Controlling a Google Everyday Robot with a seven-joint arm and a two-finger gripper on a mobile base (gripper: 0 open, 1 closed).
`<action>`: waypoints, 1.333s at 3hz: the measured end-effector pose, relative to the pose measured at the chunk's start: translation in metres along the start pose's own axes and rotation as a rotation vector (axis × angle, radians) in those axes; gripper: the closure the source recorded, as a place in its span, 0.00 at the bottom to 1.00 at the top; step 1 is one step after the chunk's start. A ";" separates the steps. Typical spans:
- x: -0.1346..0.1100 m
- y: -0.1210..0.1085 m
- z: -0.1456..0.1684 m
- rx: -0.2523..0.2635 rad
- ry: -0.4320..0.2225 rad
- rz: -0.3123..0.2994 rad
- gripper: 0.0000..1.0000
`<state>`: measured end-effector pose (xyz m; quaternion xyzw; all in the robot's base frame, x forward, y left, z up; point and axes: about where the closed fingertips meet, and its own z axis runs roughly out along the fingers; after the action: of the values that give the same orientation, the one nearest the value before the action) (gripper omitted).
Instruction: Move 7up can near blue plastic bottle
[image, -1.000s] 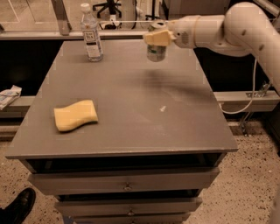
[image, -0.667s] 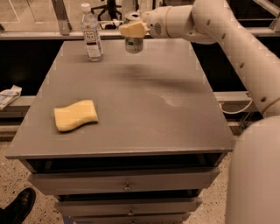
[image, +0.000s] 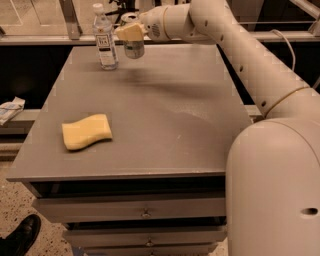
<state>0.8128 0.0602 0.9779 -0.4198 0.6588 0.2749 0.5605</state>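
A single view covers the scene. The camera sits high at the near side of the table (image: 165, 125) and looks down and forward across its top toward the far edge. It stands close: the robot's own arm (image: 240, 55) bulks large in the right foreground and stretches away to the far edge, left of centre. There, the gripper (image: 131, 36) clasps the can (image: 134, 49), just right of the bottle (image: 105, 39). The bottom of the view takes in the drawers (image: 145, 210) and, at the lower left, a shoe (image: 20, 240) on the floor.
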 end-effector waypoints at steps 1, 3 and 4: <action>0.014 0.008 0.024 -0.009 0.018 0.021 1.00; 0.030 0.012 0.054 -0.014 0.016 0.064 0.84; 0.041 0.003 0.060 0.006 0.017 0.072 0.52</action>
<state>0.8394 0.1014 0.9244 -0.3964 0.6790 0.2897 0.5458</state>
